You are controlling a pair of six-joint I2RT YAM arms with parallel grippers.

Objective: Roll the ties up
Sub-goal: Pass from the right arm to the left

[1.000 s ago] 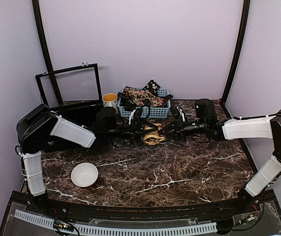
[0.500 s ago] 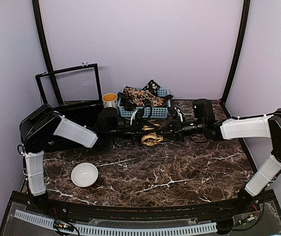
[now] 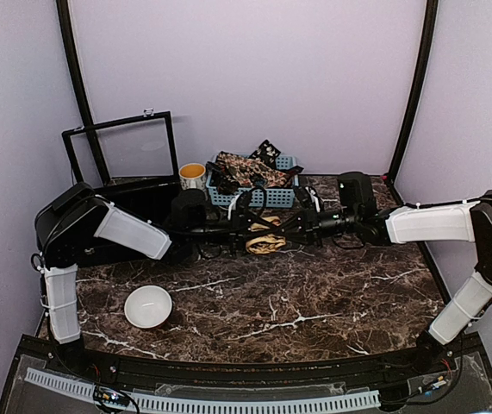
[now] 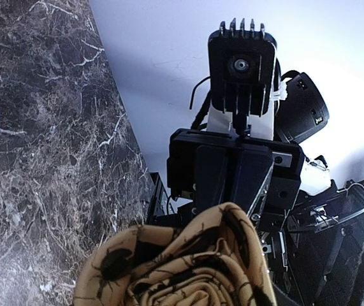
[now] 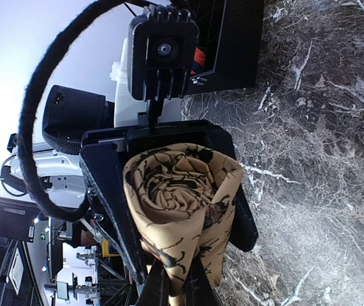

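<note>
The marbled table (image 3: 332, 302) and both arms appear whole only in the top view. That view alone takes in the pale blue basket (image 3: 267, 197) with its heap of dark printed ties (image 3: 244, 168), the orange mug (image 3: 192, 175) just left of the basket, and the white bowl (image 3: 148, 306) well in front of the basket, to its left. Just in front of the basket the left gripper (image 3: 247, 233) and right gripper (image 3: 287, 228) meet at the mustard-tan tie (image 3: 265, 243), which is only a small lump there. The wrist views show it rolled into a spiral with dark spots. In the right wrist view the left gripper's fingers (image 5: 108, 191) are partly closed, one against each side of the roll, clasping it. The right gripper is clenched on the tie's tail. Since a second ago the left jaws have narrowed and the right arm reaches slightly further left; basket, mug and bowl are unmoved.
</note>
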